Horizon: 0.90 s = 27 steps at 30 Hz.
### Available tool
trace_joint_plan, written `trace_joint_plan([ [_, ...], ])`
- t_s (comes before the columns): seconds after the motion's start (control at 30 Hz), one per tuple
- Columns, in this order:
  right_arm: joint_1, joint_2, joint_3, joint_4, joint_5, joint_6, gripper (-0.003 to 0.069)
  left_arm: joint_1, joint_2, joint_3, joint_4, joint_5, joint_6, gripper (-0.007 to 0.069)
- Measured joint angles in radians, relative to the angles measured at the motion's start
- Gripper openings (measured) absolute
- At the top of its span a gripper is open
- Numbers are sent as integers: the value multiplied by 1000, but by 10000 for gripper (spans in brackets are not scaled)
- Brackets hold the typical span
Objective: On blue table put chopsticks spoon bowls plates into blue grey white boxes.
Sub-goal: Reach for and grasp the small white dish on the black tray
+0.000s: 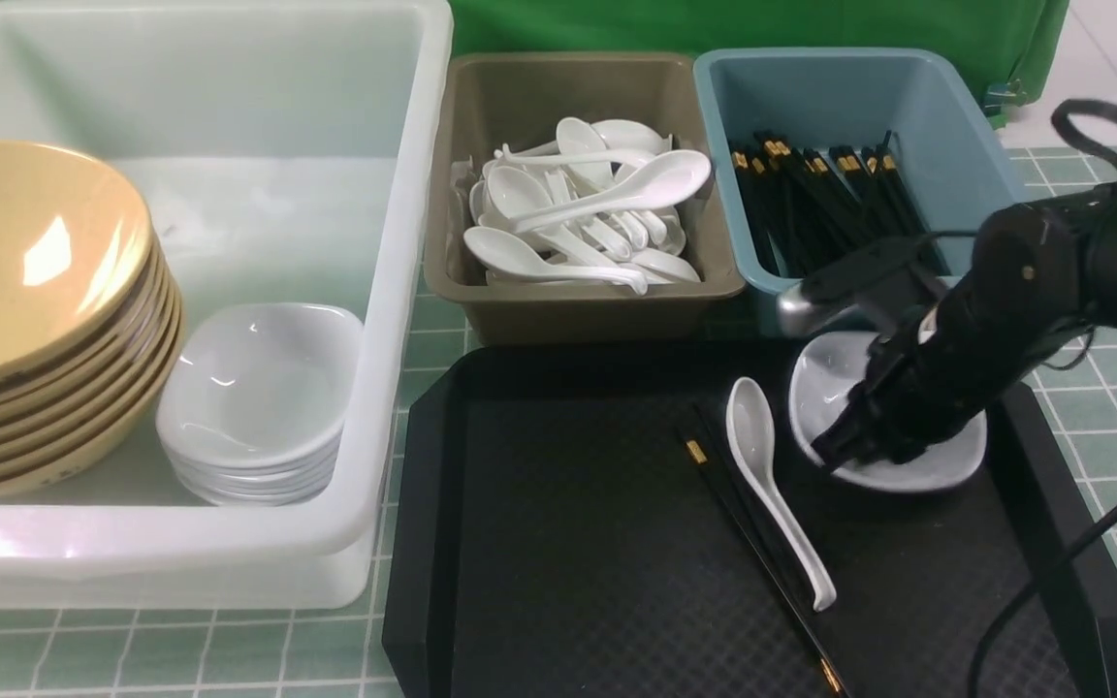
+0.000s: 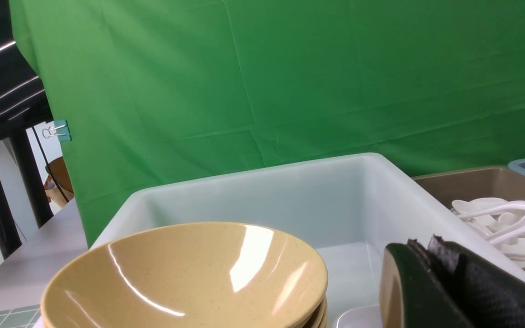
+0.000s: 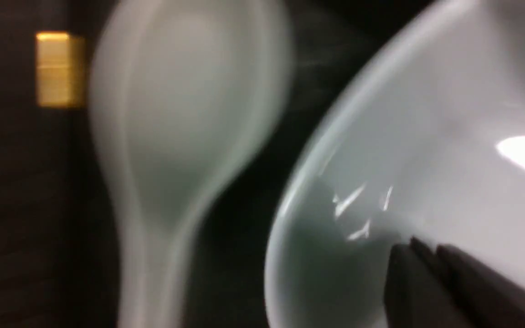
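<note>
Not yet pinching white dish (image 1: 825,378) rim, right claw (image 1: 838,454) opening in the dish; once gripped, lift straight, spoon (image 1: 774,490) just beside claw.

No readable text, label or number anywhere.

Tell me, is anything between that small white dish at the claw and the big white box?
Only low things: the white spoon and black chopsticks lie flat on the tray between dish and white box. Lifted, the dish likely clears them and the box's wall.
</note>
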Motion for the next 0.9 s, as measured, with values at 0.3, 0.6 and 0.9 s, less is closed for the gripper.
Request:
trace_joint_plan([
  [0.3, -19, -171, 8, 95, 85, -89, 143, 0, 0, 0, 13, 0, 0, 5],
  [0.6, -218, -139, 54, 113, 60, -30, 353, 0, 0, 0, 14, 0, 0, 5],
  [0.9, -211, -41, 90, 229, 36, -51, 324, 0, 0, 0, 15, 0, 0, 5],
])
